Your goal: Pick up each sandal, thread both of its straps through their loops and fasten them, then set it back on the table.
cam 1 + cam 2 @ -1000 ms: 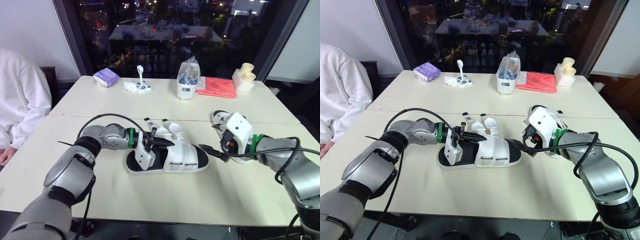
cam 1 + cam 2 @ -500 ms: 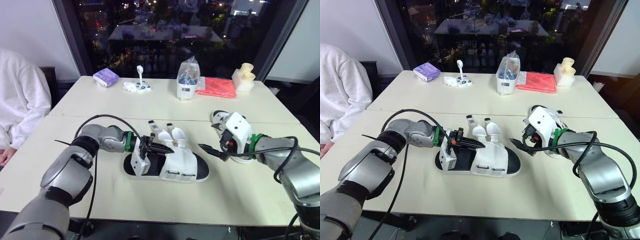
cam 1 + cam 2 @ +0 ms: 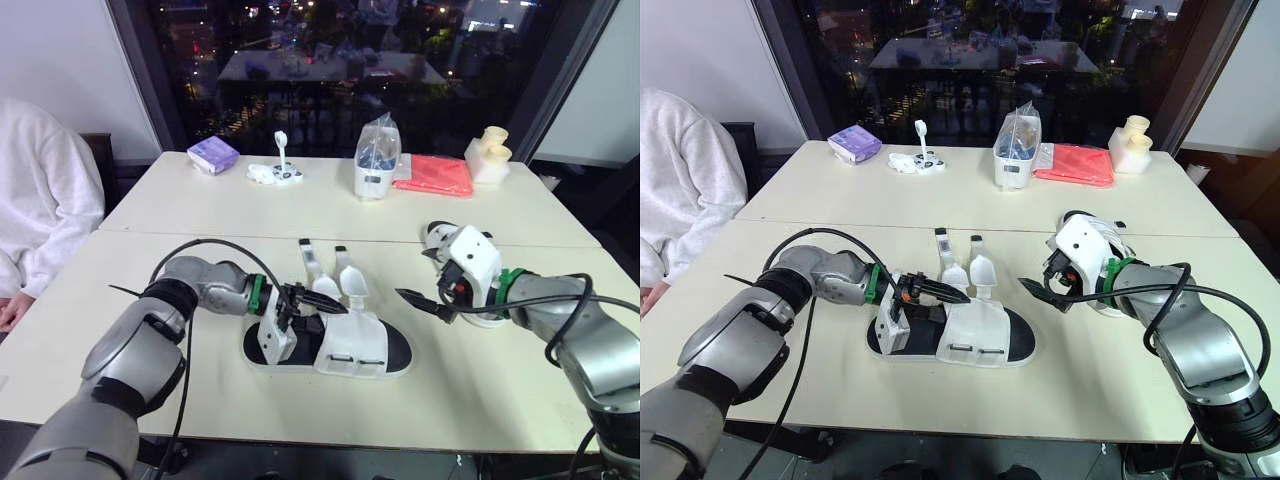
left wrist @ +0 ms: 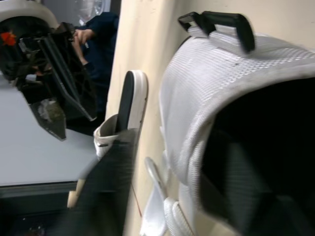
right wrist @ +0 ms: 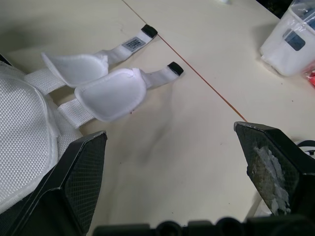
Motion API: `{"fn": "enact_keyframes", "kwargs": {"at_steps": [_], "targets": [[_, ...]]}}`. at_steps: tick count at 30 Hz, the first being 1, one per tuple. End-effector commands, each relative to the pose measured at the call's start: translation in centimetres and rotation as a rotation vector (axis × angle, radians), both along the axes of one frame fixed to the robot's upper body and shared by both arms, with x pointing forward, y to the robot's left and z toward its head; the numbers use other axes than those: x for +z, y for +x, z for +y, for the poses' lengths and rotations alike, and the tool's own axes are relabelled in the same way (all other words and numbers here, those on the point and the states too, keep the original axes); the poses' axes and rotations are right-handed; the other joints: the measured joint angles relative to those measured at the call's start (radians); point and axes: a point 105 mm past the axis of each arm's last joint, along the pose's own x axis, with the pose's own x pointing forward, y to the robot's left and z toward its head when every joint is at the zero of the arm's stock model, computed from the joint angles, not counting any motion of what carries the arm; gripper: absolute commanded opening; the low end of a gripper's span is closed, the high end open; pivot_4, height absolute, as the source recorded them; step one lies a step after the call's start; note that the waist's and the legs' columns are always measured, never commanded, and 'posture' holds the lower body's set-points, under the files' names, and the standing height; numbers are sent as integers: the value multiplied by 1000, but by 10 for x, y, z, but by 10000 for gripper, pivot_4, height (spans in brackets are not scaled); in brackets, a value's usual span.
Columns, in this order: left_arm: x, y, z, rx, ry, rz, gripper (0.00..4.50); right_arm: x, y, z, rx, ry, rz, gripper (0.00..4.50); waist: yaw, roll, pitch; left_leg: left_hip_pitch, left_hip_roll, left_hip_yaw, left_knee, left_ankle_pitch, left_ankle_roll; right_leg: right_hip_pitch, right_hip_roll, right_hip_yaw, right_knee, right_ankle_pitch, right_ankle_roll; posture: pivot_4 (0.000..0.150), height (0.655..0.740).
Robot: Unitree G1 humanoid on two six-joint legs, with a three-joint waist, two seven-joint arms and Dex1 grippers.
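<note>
Left gripper (image 3: pixel 318 300) has its two black fingers opening at the heel end of the white mesh sandal with a black footbed (image 3: pixel 340 345), one finger (image 4: pixel 106 184) outside the mesh band and the other inside it. That sandal lies flat on the cream table (image 3: pixel 200 385), near the front edge, toe pointing to the robot's right. Its two white padded straps with black tips (image 5: pixel 110 93) are unthreaded and lie spread on the table on the sandal's far side, side by side and just apart.

Right gripper (image 5: pixel 170 132) hovers just off the toe end of that sandal, its fingers spread wide and holding nothing. Close beside the right wrist lies the second white sandal with a black insole (image 4: pixel 133 98).

At the far side of the table stand a purple packet (image 3: pixel 212 154), a small white gadget (image 3: pixel 278 173), a clear plastic bag of small items (image 3: pixel 376 160), a folded coral-red cloth (image 3: pixel 436 175) and a cream-coloured holder (image 3: pixel 488 152). A person in a white hooded top (image 3: pixel 40 200) sits at the table's left end.
</note>
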Motion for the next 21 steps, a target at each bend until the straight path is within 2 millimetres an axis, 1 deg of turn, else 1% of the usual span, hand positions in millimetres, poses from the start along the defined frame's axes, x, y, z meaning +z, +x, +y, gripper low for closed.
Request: {"fn": "enact_keyframes", "kwargs": {"at_steps": [1, 4, 6, 8, 11, 15, 17, 19, 21], "targets": [[3, 1, 5, 0, 5, -20, 44674, 11, -1, 0, 7, -23, -51, 45000, 0, 0, 0, 0, 0, 0, 0, 0, 0, 0, 0, 0, 0, 0, 0, 1500, 7400], [4, 3, 15, 21, 23, -30, 44674, 11, -1, -1, 9, -28, -50, 45000, -3, 0, 0, 0, 0, 0, 0, 0, 0, 0, 0, 0, 0, 0, 0, 1500, 7400], [6, 5, 29, 42, 52, -49, 44674, 12, 0, -2, 10, -35, -49, 45000, -3, 0, 0, 0, 0, 0, 0, 0, 0, 0, 0, 0, 0, 0, 0, 1500, 7400], [12, 8, 43, 78, 58, -64, 44674, 11, 0, -2, 16, -40, -46, 45000, -4, 0, 0, 1, 1, 0, 0, 0, 0, 0, 1, 0, 1, 0, 0, 1500, 7400], [21, 12, 59, 130, 52, -76, 44674, 10, 1, -1, 21, -42, -44, 45000, -2, 0, 0, 1, 1, 0, 0, 0, 0, 0, 1, 0, 1, 0, 0, 1500, 7400], [38, 24, 72, 241, -36, -49, 44674, 4, 0, 0, 33, -46, -32, 45000, 2, 0, 0, 1, 1, 0, 1, 0, 0, 1, 1, 0, 1, 0, 0, 1500, 7400], [45, 36, 74, 342, -121, 0, 44674, -2, 1, -1, 39, -76, -35, 45000, 2, 0, 0, 1, 0, 0, 1, 0, 0, 1, 0, 0, 0, 0, 0, 1500, 7400], [53, 55, 74, 482, -226, 88, 44674, -6, 2, -2, 47, -88, -52, 45000, 2, 0, 0, 1, 0, 0, 2, 0, 0, 2, 0, -1, 0, 0, 0, 1500, 7400], [61, 74, 74, 601, -327, 242, 44674, -11, 2, -4, 56, -109, -58, 45000, 1, 0, 0, 1, 0, 0, 3, 0, 0, 3, 0, -2, 0, 0, 0, 1500, 7400]]}}
